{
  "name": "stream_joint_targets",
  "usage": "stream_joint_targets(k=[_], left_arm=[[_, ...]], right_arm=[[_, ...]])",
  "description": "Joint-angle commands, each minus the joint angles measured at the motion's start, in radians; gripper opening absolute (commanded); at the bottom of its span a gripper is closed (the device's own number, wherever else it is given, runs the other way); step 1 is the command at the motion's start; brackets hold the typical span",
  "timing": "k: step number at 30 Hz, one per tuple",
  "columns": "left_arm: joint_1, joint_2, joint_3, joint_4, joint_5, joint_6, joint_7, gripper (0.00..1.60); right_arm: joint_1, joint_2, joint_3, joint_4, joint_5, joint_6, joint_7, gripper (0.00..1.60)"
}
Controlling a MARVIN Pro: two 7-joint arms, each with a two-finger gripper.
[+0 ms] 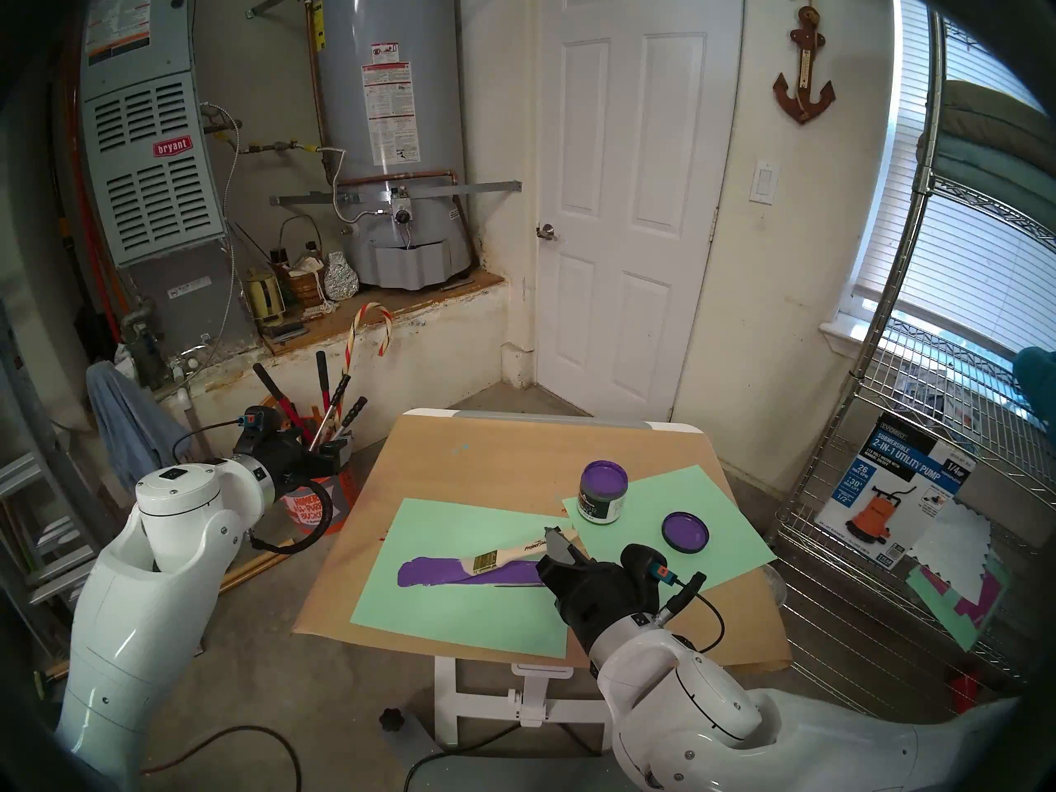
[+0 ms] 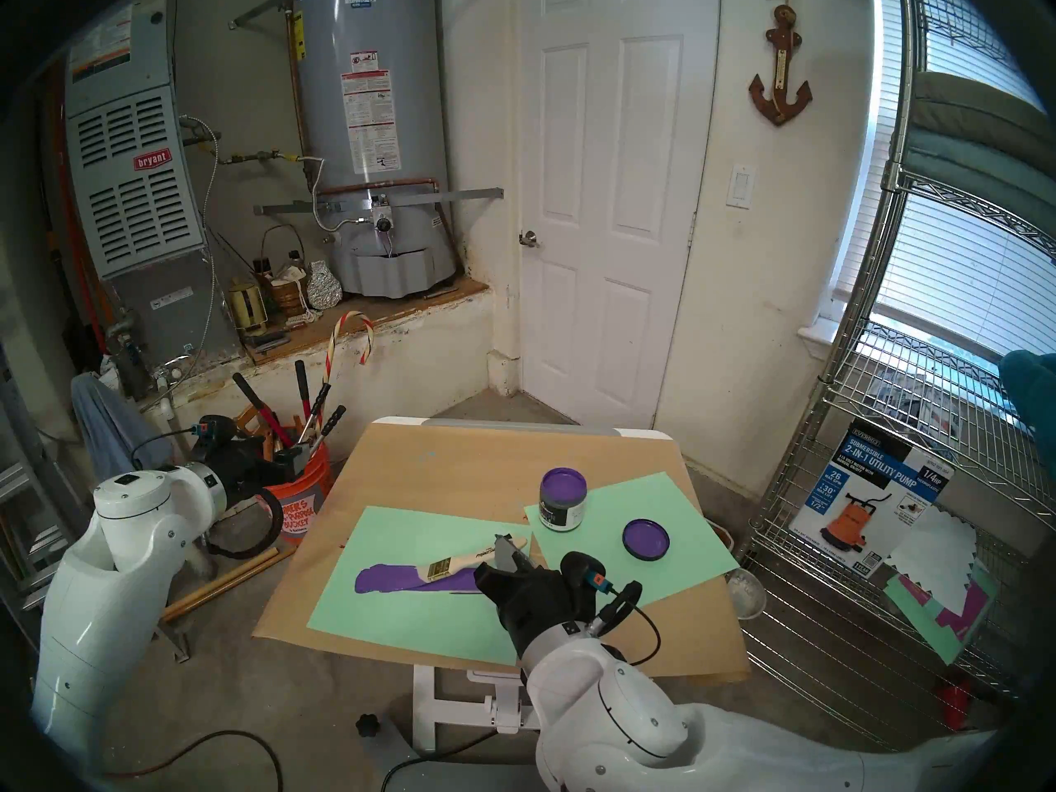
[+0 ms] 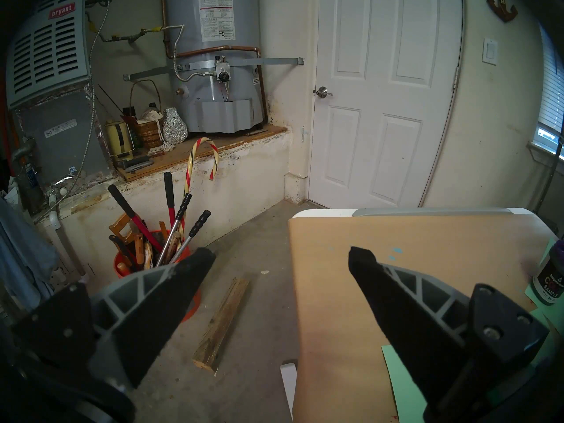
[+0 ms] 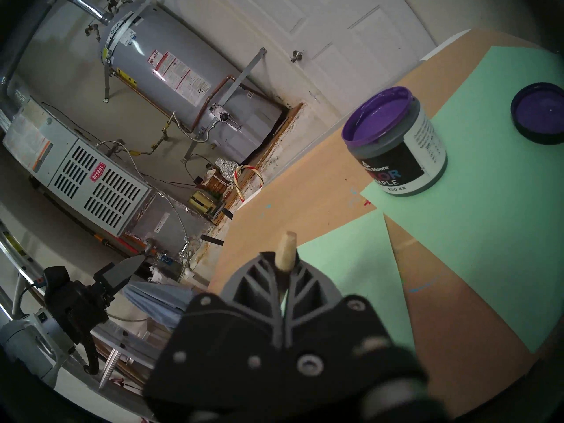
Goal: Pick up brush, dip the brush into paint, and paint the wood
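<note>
Right end effector (image 1: 557, 539) clamped on brush (image 1: 506, 555) handle near its tip, so bristles lay flat on wood (image 1: 457, 573), coated purple, on mint sheet (image 1: 434, 545) guarding bench (image 1: 486, 448)

Paint jar (image 1: 603, 491) open, lid (image 1: 684, 532) set beside it on second sheet, likely for re-dipping

Left end effector (image 3: 279, 257) empty, spread wide, parked off bench over floor

Right wrist view showed handle end poking past closed fingers (image 4: 262, 279); bristles hidden there, seen only from head
</note>
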Motion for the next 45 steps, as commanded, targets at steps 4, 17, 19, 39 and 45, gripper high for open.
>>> stream_joint_targets(k=[4,17,19,39,45], left_arm=[[-0.005,0.001,-0.011,-0.017,-0.002,-0.003,0.002,1.6],[-0.005,0.001,-0.011,-0.017,-0.002,-0.003,0.002,1.6],[-0.005,0.001,-0.011,-0.017,-0.002,-0.003,0.002,1.6],[-0.005,0.001,-0.011,-0.017,-0.002,-0.003,0.002,1.6],[-0.005,0.001,-0.011,-0.017,-0.002,-0.003,0.002,1.6]], right_arm=[[-0.014,0.032,0.008,-0.044,-0.034,-0.015,-0.015,0.0],[-0.045,0.087,0.013,-0.056,-0.073,-0.035,-0.023,0.0],[-0.048,0.093,0.018,-0.055,-0.073,-0.039,-0.027,0.0],[-0.085,0.185,0.066,-0.076,-0.045,-0.066,-0.008,0.0],[-0.099,0.216,0.077,-0.084,-0.037,-0.075,-0.002,0.0]])
